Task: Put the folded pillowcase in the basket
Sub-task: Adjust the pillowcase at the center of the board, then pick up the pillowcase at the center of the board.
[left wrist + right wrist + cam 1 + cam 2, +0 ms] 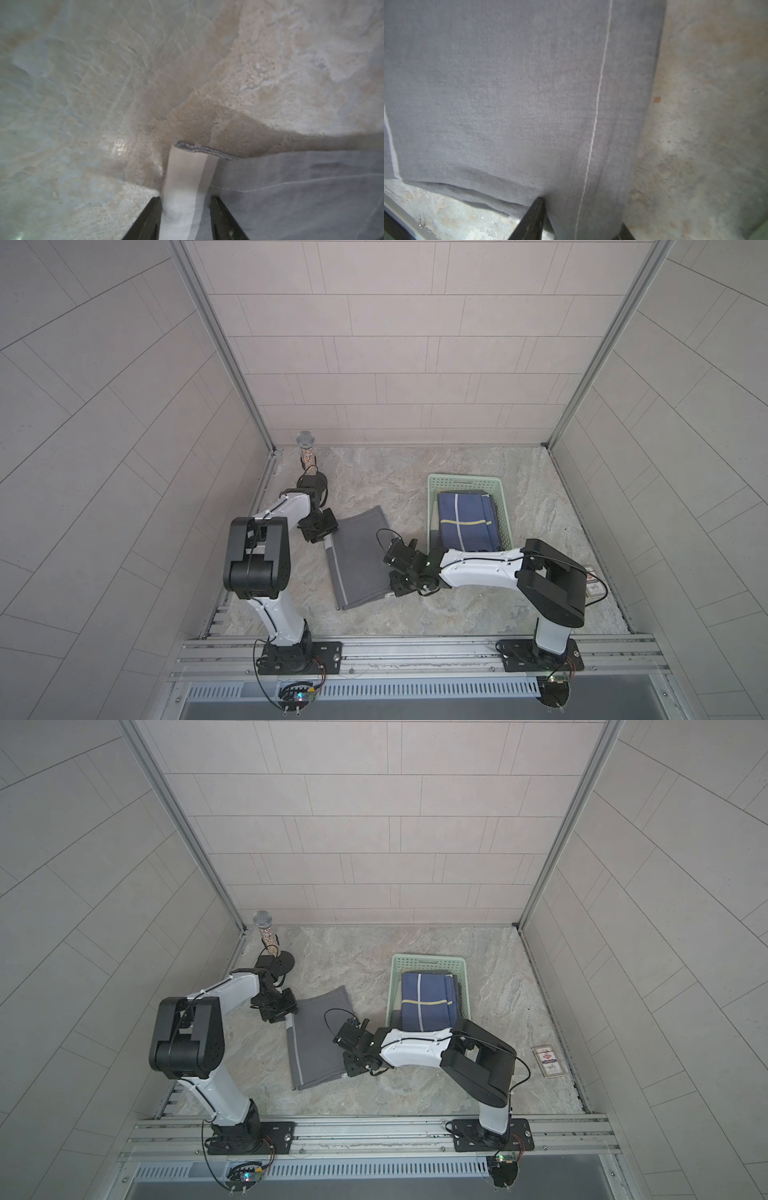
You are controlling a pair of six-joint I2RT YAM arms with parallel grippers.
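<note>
- We see the folded pillowcase [357,560] [318,1040], grey with a pale band along one side. It lies flat near the middle of the worktop [478,605], a little toward the front edge. It is not in the basket.
- The basket [461,479] [428,960] is mint green and stands right of the middle, toward the back edge. It is near the pillowcase but does not touch it.
- Inside the basket lies a folded blue cloth [467,522] [428,1002] with one pale line and one yellow line crossing on it.
- The left gripper [330,536] [291,1013] is at the far left corner of the pillowcase. In the left wrist view [185,199] its two black fingers stand apart, and the pale band of the pillowcase [291,197] runs between them. We cannot tell if they pinch the cloth.
- The right gripper [394,587] [349,1067] is at the near right corner of the pillowcase. In the right wrist view [581,214] the grey fabric [508,93] fills the gap between the fingers. Here too we cannot tell if it is clamped.
- The right arm passes over the near end of the basket.
- A microphone [305,448] [264,925] stands upright on a round base in the back left corner of the worktop.
- A small printed card [594,587] [549,1061] lies flat near the right edge.
</note>
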